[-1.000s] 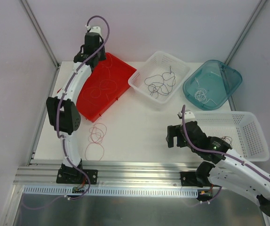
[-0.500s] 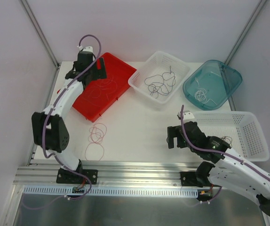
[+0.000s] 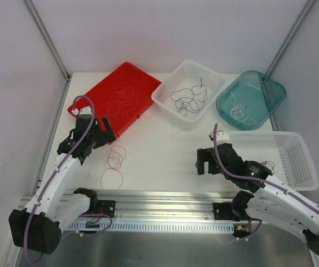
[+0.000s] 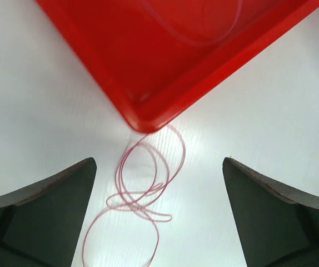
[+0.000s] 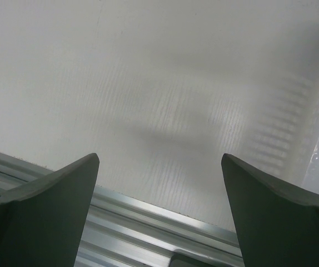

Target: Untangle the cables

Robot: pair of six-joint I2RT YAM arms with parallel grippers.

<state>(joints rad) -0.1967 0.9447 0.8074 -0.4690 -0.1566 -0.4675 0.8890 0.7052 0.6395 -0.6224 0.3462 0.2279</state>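
The left end effector (image 3: 99, 132) hangs with its dark fingers (image 4: 48, 206) spread wide, pinching nothing. Below and between them, on the white counter (image 3: 165, 144), lie thin pinkish-red looped wires (image 4: 148, 183), touching neither finger. Just ahead of them sits the corner of a red plastic tray (image 4: 148, 119) holding fainter loops (image 3: 120, 103).

The right end effector (image 3: 205, 161) is likewise spread and empty. Beside it on its right stands a white mesh basket (image 3: 259, 134); a dark wisp (image 3: 268, 165) at the basket's near end may be wire. Well beyond both, a white slatted basket (image 3: 168, 80) holds black wire (image 3: 187, 100), and a teal plastic tub (image 3: 279, 92) holds whitish wire (image 3: 237, 114).
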